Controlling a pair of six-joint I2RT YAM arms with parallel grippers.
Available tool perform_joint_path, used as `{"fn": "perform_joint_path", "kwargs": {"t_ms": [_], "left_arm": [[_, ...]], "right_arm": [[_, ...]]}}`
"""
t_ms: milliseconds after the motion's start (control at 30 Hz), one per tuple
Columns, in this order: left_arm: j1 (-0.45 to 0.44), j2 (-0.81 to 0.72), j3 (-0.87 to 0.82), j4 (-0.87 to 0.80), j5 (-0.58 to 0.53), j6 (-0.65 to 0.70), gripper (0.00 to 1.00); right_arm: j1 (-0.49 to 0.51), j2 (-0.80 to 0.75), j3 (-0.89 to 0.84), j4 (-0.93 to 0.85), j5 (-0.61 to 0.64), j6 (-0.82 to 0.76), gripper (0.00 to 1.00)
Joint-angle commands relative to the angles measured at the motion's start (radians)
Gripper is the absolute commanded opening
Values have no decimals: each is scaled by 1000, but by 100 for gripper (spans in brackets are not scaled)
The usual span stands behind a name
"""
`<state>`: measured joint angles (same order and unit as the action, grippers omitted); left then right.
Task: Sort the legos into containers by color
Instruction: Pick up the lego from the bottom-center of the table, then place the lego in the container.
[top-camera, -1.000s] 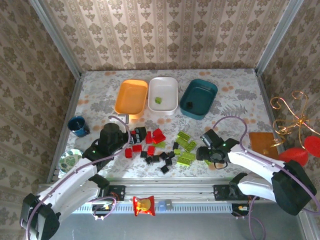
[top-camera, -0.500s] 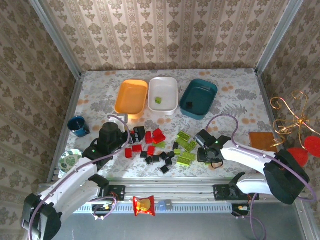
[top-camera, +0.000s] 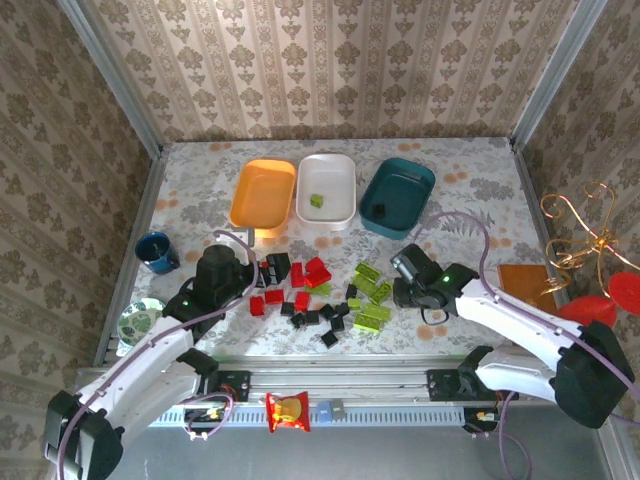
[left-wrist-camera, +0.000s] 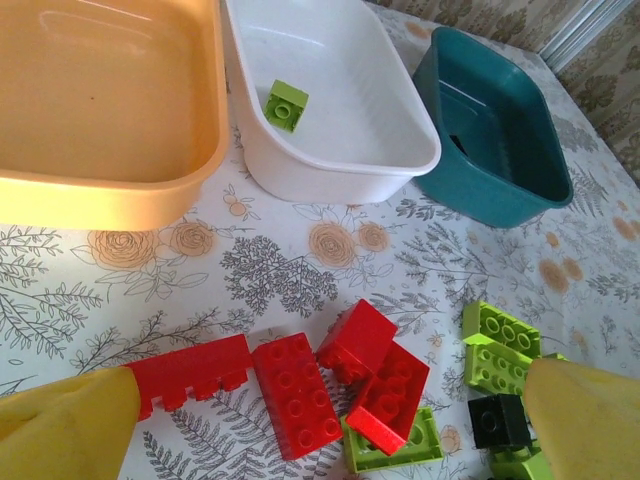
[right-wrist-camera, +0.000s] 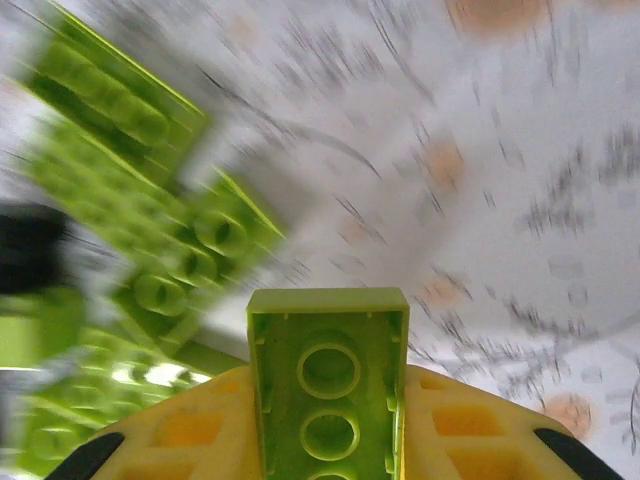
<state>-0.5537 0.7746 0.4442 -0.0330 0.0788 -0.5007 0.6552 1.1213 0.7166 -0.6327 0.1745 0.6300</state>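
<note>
Since lime belongs with lime, the right fingers (right-wrist-camera: 470, 425) are clamped on a lime brick (right-wrist-camera: 328, 380). Its hollow underside faces the wrist camera and its long edge runs out between the pads. That end-on pinch leaves the far end free, which should let the brick drop cleanly.

From above, this arm sits in front and to the right of the white tray (top-camera: 327, 156), beside the lime pile (top-camera: 370, 290) that presumably supplied the brick. The white tray looks like the goal, as one lime piece (left-wrist-camera: 286, 104) already lies on its floor. To that tray's right, the teal tray (top-camera: 415, 190) holds one black piece (top-camera: 380, 210), so black evidently goes there. To its left, the orange tray (left-wrist-camera: 100, 90) is bare, probably kept for red.

The left fingers (left-wrist-camera: 70, 430) are spread wide and grip nothing. They are poised over the red bricks (left-wrist-camera: 330, 385) on the tabletop (left-wrist-camera: 270, 275) in front of the white tray, a stance tilted too far for a straight descent on one of them. Black bricks (top-camera: 320, 318) lie further forward of the white tray, between the red and lime groups.
</note>
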Motion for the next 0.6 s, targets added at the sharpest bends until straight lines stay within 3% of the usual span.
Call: {"fn": "perform_joint_path", "kwargs": {"t_ms": [0,267,567], "left_arm": [[8,-26,5,-28,-3,6,100],[8,-49,10,-61,-10,-23,100],[9,-113,21,-170,-38,-44,100]], "right_arm": [[-2,26,133,54,7,-104,25],[-32,469,610,247,-105,-230,25],[-113,988,1140,181,-146,-200,25]]}}
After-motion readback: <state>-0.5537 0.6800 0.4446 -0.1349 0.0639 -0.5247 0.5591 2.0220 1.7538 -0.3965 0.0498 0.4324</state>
